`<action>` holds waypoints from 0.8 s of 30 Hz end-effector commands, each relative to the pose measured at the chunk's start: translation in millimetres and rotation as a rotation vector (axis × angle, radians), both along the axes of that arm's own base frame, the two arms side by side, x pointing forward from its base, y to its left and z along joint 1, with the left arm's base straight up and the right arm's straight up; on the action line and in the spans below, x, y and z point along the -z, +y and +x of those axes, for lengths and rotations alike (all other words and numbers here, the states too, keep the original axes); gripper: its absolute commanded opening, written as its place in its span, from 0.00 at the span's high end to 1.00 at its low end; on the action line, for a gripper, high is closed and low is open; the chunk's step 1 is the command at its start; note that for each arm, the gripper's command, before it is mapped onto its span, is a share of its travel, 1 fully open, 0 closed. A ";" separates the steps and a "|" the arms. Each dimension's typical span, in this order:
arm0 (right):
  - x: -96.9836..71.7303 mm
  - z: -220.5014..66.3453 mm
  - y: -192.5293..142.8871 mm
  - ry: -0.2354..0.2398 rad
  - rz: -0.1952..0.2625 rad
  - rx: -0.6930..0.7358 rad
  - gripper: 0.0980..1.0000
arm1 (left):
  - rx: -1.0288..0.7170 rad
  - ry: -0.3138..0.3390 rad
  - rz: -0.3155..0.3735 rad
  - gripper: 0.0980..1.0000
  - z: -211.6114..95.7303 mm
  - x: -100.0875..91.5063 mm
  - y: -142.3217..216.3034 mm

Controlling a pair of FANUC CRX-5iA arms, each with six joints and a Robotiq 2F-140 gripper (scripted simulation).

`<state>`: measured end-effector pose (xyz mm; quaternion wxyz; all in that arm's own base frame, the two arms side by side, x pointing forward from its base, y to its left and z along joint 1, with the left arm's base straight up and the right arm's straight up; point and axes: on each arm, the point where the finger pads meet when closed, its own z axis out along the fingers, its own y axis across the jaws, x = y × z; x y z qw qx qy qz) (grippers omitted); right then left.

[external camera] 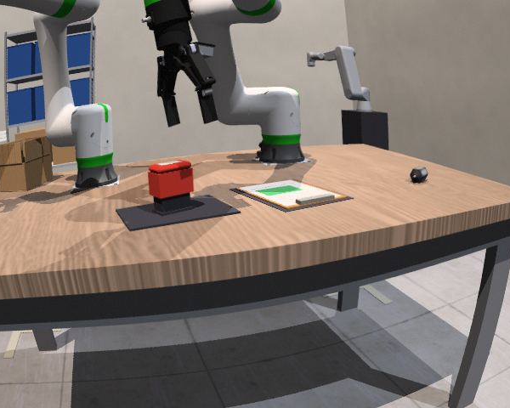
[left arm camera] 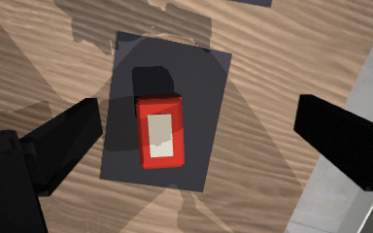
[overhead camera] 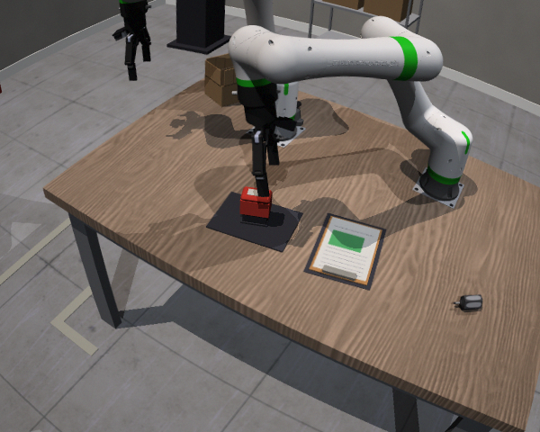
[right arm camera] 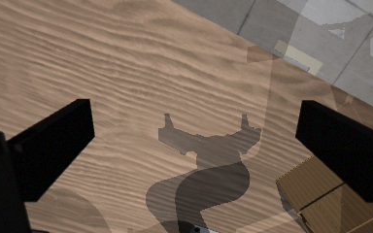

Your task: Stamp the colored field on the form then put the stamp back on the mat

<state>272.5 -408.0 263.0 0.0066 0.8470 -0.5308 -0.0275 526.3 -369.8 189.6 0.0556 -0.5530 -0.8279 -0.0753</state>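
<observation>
The stamp, with a red body (overhead camera: 255, 208) (external camera: 171, 182) (left arm camera: 160, 162) and a dark base, stands upright on the dark mat (overhead camera: 284, 232) (external camera: 132, 219) (left arm camera: 188, 180). The form (overhead camera: 340, 259) (external camera: 292, 198) lies on a clipboard beside the mat, with a plain green field (overhead camera: 346, 240) (external camera: 279, 189). My left gripper (overhead camera: 267, 178) (external camera: 191, 122) (left arm camera: 198, 114) is open and points down, above the stamp with a gap. In the left wrist view the stamp lies between the fingers' lines, nearer the left finger. My right gripper (overhead camera: 139, 69) (right arm camera: 195, 118) is open and empty, high above the table's far left part.
A small dark motor-like part (overhead camera: 470, 301) (external camera: 418, 174) lies on the wooden table (overhead camera: 424, 335) (external camera: 378, 211), beyond the form from the mat. Cardboard boxes (overhead camera: 220, 88) (external camera: 25, 164) (right arm camera: 320, 189) stand near one arm's base. The clipboard's metal clip (overhead camera: 339, 273) (external camera: 314, 199) is raised.
</observation>
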 end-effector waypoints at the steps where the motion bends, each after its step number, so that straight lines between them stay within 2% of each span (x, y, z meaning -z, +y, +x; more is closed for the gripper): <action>1: -3.4 4.1 -1.3 -0.021 -0.003 -0.053 0.00 | -0.004 -0.005 -0.035 0.00 -2.6 1.9 -7.9; 13: -8.7 12.1 -2.7 -0.053 -0.013 -0.150 0.00 | -0.007 -0.009 -0.130 0.00 -10.5 13.8 -31.1; 24: -8.9 11.0 -3.9 -0.055 -0.014 -0.152 0.00 | -0.013 -0.011 -0.169 0.00 -14.0 18.1 -40.6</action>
